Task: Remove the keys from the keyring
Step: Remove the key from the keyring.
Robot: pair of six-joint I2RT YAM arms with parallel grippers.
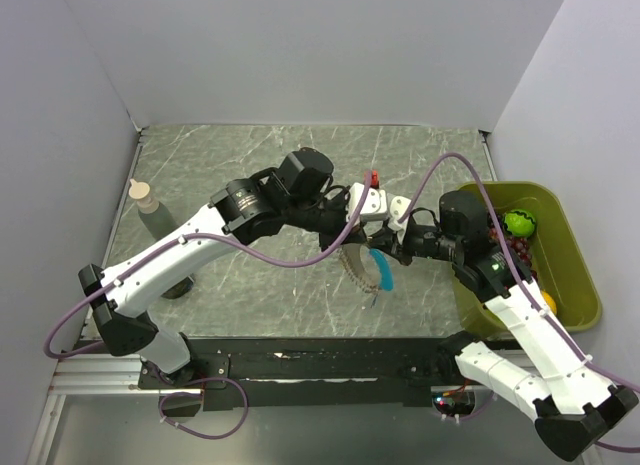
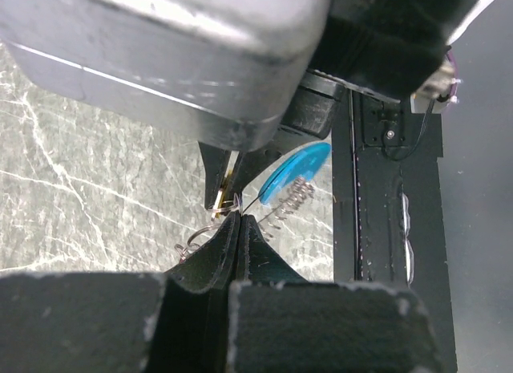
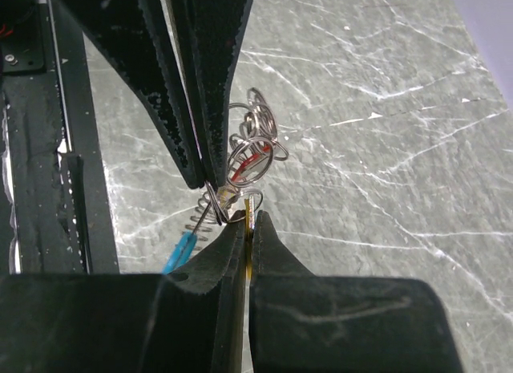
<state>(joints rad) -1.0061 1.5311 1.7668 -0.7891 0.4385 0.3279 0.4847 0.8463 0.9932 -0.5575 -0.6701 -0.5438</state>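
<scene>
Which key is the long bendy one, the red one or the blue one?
The light-blue key: it is a long curved strip beside the silvery keyring. The red key is only a tiny piece, higher up in the top view.

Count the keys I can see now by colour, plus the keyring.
Red key: 1
Light-blue strip: 1
Orange-gold key, edge-on: 1
Keyring: 1
Total: 4
</scene>
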